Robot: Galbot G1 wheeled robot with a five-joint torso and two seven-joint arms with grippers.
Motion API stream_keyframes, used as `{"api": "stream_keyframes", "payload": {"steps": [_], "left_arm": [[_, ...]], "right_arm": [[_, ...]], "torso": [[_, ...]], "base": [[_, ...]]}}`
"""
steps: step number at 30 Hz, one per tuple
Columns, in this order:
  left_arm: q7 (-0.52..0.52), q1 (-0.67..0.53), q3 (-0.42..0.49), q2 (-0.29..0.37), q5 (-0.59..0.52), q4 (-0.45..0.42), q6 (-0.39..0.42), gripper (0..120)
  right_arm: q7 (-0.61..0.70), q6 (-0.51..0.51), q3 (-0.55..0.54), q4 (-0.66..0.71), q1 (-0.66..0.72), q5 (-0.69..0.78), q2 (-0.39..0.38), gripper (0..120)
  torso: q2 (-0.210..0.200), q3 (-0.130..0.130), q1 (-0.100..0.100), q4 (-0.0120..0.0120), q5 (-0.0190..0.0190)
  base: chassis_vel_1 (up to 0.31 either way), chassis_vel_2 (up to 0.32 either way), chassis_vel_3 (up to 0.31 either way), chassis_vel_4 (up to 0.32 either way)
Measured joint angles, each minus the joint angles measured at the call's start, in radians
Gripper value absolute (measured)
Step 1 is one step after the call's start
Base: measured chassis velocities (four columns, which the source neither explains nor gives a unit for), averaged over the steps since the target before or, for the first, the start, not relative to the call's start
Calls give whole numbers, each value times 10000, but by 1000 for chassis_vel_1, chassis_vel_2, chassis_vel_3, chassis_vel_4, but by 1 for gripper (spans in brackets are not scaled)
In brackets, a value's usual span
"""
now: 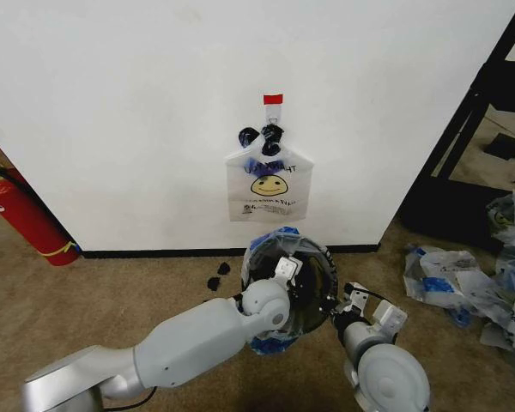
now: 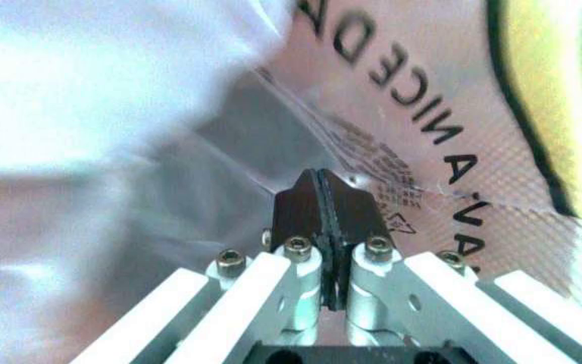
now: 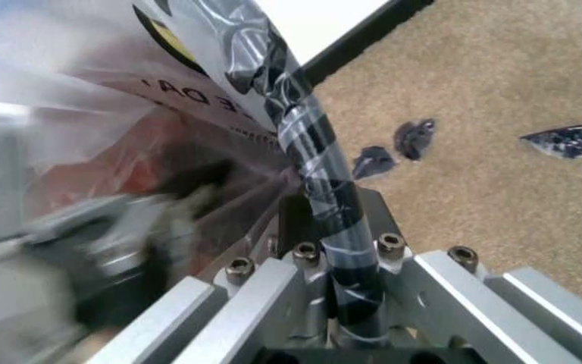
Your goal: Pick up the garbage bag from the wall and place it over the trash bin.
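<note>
The trash bin (image 1: 316, 290), black mesh seen from above, stands on the carpet by the wall. The garbage bag (image 1: 279, 235), thin plastic with blue tape patches, lies around its rim. My left gripper (image 1: 285, 268) reaches into the bin's mouth from the near side. In the left wrist view it (image 2: 318, 196) is shut, with the bag's film (image 2: 423, 114), dark lettering and a yellow print puckering at its tips. My right gripper (image 1: 354, 298) is at the bin's right edge, shut (image 3: 323, 220) on the bag's black-and-clear striped rim.
Another smiley bag (image 1: 269, 184) hangs from a wall hook under a red tag. A red fire extinguisher (image 1: 26, 219) leans at the left. A heap of bags (image 1: 489, 287) lies on the right floor beside a black frame (image 1: 463, 129). Dark scraps (image 1: 219, 275) dot the carpet.
</note>
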Motion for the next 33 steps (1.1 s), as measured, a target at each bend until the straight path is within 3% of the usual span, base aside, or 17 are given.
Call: {"api": "stream_keyframes", "payload": {"steps": [2,9,16,20,22,33], "left_arm": [[448,63,20,386,433,-556,-14,0],[1349,261,-204,1054,333,-1887,-147,0],[1861,614,-727,1476,296,-2777,-514,1],[1867,1057,-1270,1786,406,-3267,-867,22],[1846,1120,-1327,1829,458,-3297,-938,23],[1405,2780,-2704,2697,778,-3957,-2329,67]], "right_arm": [[-3,15,77,-118,15,1,-41,0],[96,54,526,-422,167,64,159,0],[204,79,746,-738,324,159,396,0],[186,169,1022,-766,295,267,535,0],[167,182,1080,-761,282,304,552,0],[791,-170,1796,-569,387,1331,1004,0]], "torso": [[0,1,0,3,4],[0,0,0,-1,4],[1,0,0,0,3],[0,0,0,1,1],[0,0,0,0,1],[0,0,0,2,3]], "base": [[0,0,0,0],[0,0,0,0],[0,0,0,0],[0,0,0,0],[0,0,0,0],[0,0,0,0]]}}
